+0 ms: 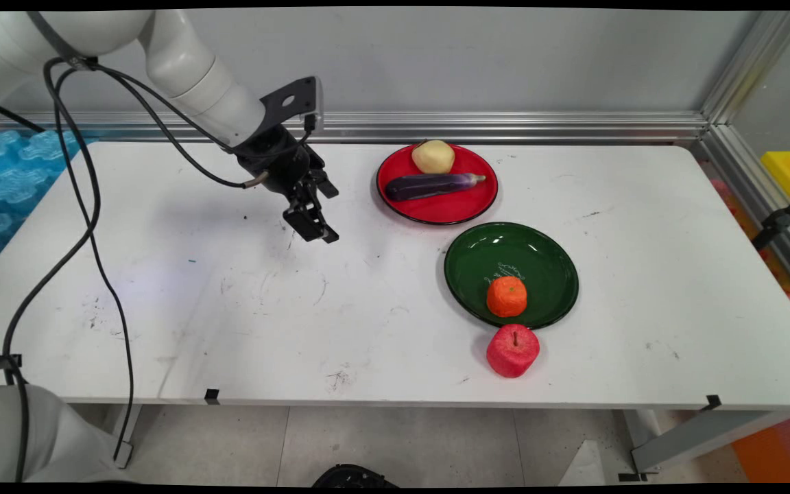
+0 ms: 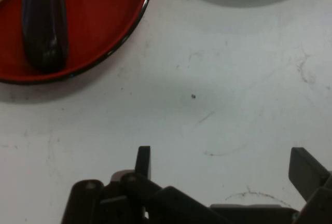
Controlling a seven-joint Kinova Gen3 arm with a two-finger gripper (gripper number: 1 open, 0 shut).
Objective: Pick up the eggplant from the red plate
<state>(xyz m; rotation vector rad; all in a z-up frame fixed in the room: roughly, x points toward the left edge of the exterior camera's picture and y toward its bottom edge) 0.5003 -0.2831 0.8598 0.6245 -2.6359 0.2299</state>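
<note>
Above the bare worktop [image 1: 230, 309] the tool [image 1: 316, 226] hangs wide open, holding nothing, left of the red plate [image 1: 439, 209] with its eggplant [image 1: 433, 185]

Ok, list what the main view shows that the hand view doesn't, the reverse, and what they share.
Only the main view: the orange on the green plate, the red apple on the table beside that plate, and the whole potato. Only the hand view: the gripper from behind, fingers spread wide over bare table. Both: the red plate with the eggplant on it.
</note>
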